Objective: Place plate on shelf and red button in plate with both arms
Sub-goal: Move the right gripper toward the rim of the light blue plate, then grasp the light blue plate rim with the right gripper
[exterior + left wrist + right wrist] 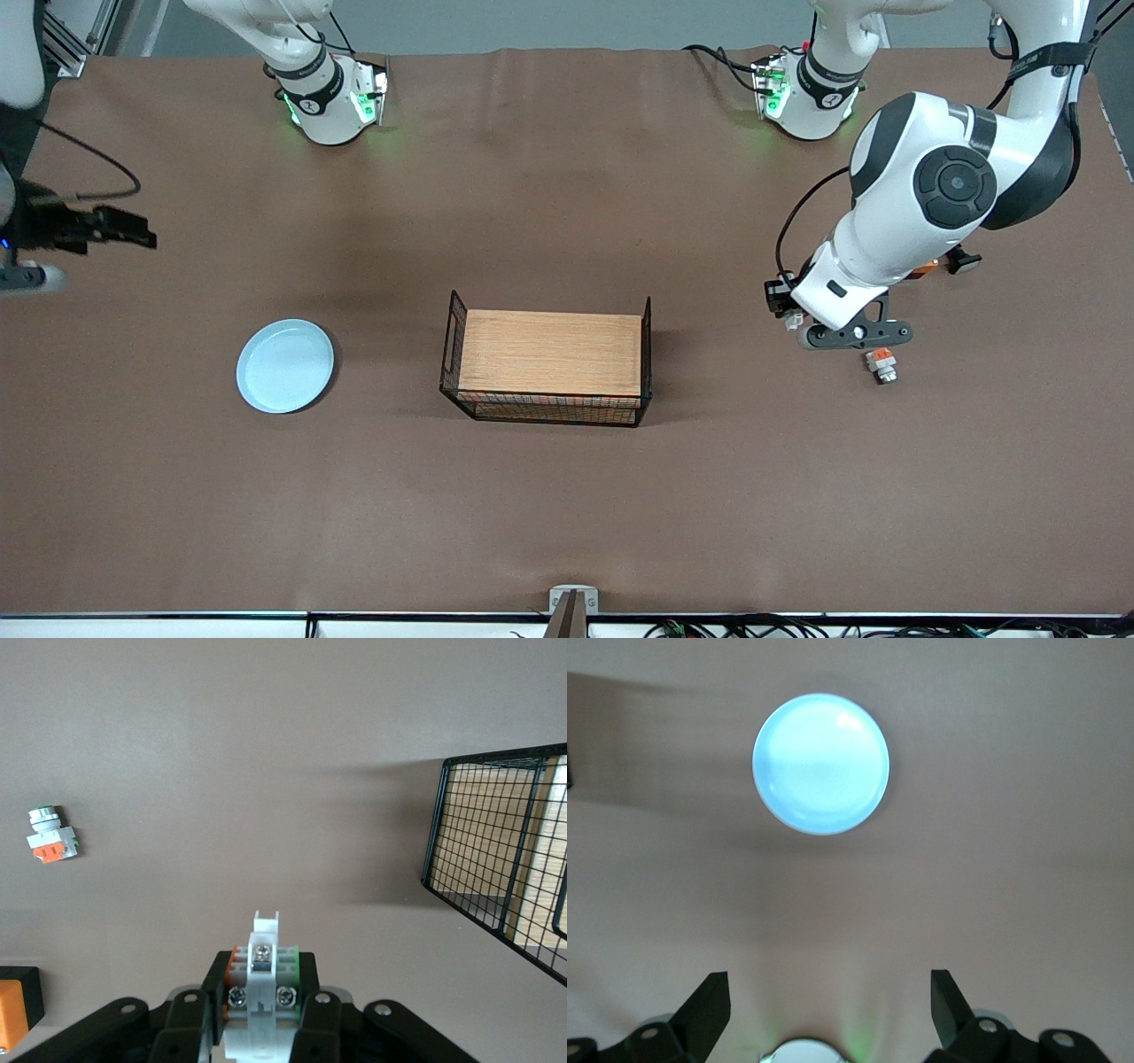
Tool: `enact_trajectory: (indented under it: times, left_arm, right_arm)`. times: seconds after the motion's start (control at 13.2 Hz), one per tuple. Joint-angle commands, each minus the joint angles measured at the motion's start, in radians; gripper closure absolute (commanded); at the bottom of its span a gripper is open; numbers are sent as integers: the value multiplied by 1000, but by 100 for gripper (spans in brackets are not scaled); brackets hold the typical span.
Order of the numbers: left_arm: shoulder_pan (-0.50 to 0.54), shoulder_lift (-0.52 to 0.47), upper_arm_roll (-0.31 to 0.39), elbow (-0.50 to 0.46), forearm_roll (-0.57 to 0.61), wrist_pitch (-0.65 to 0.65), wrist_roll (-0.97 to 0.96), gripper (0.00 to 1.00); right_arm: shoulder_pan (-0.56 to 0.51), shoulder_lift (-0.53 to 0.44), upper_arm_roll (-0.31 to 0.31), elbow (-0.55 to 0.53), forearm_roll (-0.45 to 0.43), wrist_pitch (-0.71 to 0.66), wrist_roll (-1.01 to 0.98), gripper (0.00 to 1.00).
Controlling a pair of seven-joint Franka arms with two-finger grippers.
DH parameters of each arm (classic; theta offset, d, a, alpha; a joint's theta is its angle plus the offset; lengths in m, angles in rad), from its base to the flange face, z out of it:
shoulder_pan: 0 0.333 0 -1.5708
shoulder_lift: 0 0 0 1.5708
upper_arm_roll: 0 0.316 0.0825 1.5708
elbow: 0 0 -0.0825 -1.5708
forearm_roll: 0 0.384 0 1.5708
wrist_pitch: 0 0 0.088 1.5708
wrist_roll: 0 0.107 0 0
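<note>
The plate (285, 365) is lying flat on the brown tabletop (567, 496), toward the right arm's end. It is probably stiff and slippery, best taken by the rim. The right claw (830, 1010) is hanging spread wide above the tabletop near it. The left claw (263, 1014) is gripping the red button (264, 979) (light, small) above the tabletop beside the basket (549, 363).

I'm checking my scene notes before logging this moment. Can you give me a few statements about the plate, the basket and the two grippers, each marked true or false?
1. The plate lies on the table, toward the right arm's end. True.
2. The left gripper is empty. False: it is shut on a small red button.
3. The right gripper is open, with the plate in its view. True.
4. The plate sits on the wire basket. False: it lies apart from it.
5. A white part with an orange block lies on the table. True.
</note>
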Motion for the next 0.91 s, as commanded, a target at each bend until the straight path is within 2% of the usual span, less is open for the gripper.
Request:
enact_trajectory:
  times: [0.0,0.23,0.45,0.6,0.68,0.83]
  left_arm:
    - [-4,11,-2,27,-8,-23,-16,78]
    - [-4,11,-2,27,-6,-23,-15,78]
    - [-3,12,-2,27,-6,-23,-13,78]
    - [-3,14,-2,27,-6,-23,-13,78]
    - [-3,14,-2,27,-6,-23,-13,78]
    - [-1,14,-2,27,-6,-23,-9,78]
  right_arm:
    - [-26,78,4,-7,-6,119,-35,0]
    - [-33,161,4,-107,-5,381,-35,0]
    - [-30,233,4,-279,0,749,-29,0]
    - [-34,299,5,-348,3,939,-21,0]
    - [-37,336,6,-365,3,1009,-21,0]
    - [-54,377,6,-373,26,1031,-21,0]
